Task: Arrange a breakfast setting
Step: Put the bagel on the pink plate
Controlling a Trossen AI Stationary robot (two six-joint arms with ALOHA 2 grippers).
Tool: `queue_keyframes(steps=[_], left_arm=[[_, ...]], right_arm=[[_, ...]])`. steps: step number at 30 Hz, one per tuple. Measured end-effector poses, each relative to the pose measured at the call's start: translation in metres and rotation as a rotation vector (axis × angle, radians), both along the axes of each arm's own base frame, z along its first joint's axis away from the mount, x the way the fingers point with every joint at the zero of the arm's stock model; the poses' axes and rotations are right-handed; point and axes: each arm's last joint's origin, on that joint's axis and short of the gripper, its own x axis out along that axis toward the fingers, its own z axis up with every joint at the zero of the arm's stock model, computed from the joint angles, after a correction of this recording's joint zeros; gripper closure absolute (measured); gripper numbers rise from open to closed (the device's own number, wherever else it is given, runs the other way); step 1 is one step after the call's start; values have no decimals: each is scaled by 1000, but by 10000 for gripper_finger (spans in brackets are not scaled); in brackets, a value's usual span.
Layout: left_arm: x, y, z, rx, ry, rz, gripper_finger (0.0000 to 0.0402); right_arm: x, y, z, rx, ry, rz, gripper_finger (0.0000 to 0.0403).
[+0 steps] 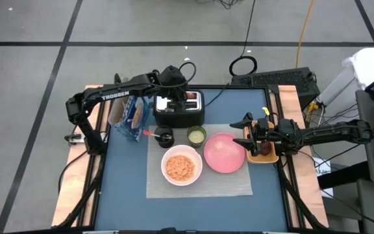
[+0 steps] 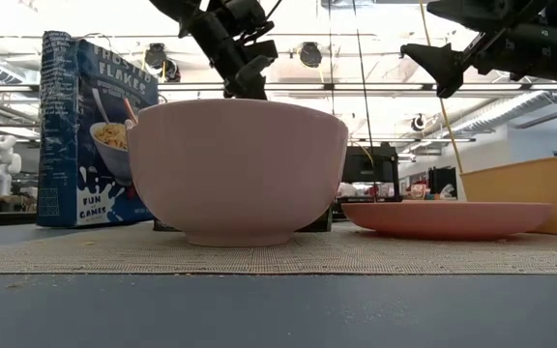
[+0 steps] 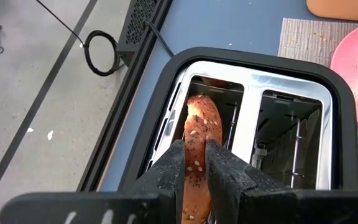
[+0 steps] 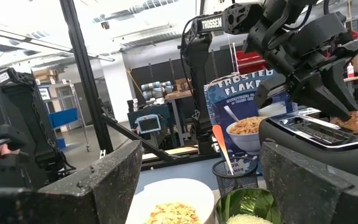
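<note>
- The left gripper (image 3: 195, 163) pinches a seeded bread slice (image 3: 201, 134) standing in the toaster (image 1: 178, 108) slot; its arm reads "TROSSEN".
- The blue cereal box (image 2: 93, 129), labelled "FROSTED FLAKES", stands beside the toaster.
- The white bowl (image 1: 181, 166) and pink plate (image 1: 223, 153) sit on the mat (image 1: 239, 184) before the toaster.
- The right gripper (image 1: 247, 132) hangs spread beside the plate.

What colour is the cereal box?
The cereal box is blue with white lettering and a picture of a bowl of flakes. The low view shows it best.

Toaster (image 1: 179, 107) holds seeded bread slice (image 3: 201, 138); orange tray (image 1: 268, 155) at mat's side.
</note>
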Motion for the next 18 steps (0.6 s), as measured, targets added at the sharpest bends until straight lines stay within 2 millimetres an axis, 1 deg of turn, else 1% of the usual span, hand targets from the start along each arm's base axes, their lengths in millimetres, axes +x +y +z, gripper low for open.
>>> queue_keyframes(steps=[6, 18], left_arm=[[-1, 0, 5, 14, -20, -2, 346], [-19, -9, 38, 52, -114, 5, 346]], right_arm=[[0, 0, 0, 0, 0, 0, 90], [0, 0, 0, -3, -1, -1, 90]])
